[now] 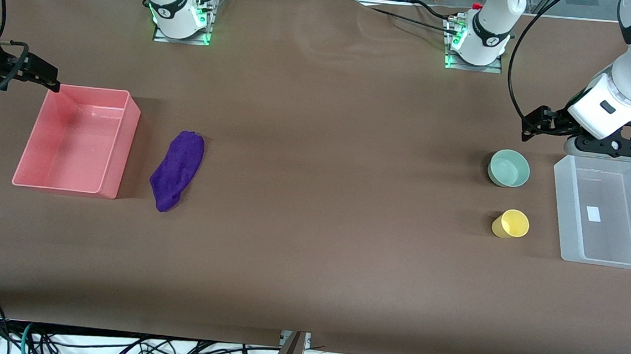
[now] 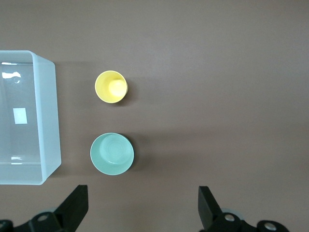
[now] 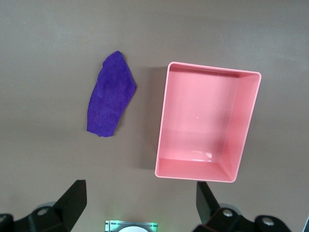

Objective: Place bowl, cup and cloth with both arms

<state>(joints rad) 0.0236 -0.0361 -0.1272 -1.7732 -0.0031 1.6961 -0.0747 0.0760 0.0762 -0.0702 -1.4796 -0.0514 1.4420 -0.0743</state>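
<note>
The mint-green bowl (image 1: 509, 168) stands upright near the left arm's end of the table, and also shows in the left wrist view (image 2: 112, 153). The yellow cup (image 1: 510, 224) stands upright beside it, nearer the front camera, and shows in the left wrist view (image 2: 111, 86). The purple cloth (image 1: 176, 170) lies as a long bundle beside the pink bin (image 1: 123, 147); both also show in the right wrist view, the cloth (image 3: 111, 94) and the bin (image 3: 161, 145). My left gripper (image 1: 535, 126) (image 2: 142, 193) is open and empty over bare table beside the bowl. My right gripper (image 1: 45, 76) (image 3: 140, 191) is open and empty, up by the pink bin's edge.
A clear plastic bin (image 1: 568, 217) (image 2: 50, 121) stands empty at the left arm's end, beside the bowl and cup. The pink bin is empty. The two arm bases (image 1: 179, 17) (image 1: 477, 44) stand along the table's edge. Brown table lies between cloth and bowl.
</note>
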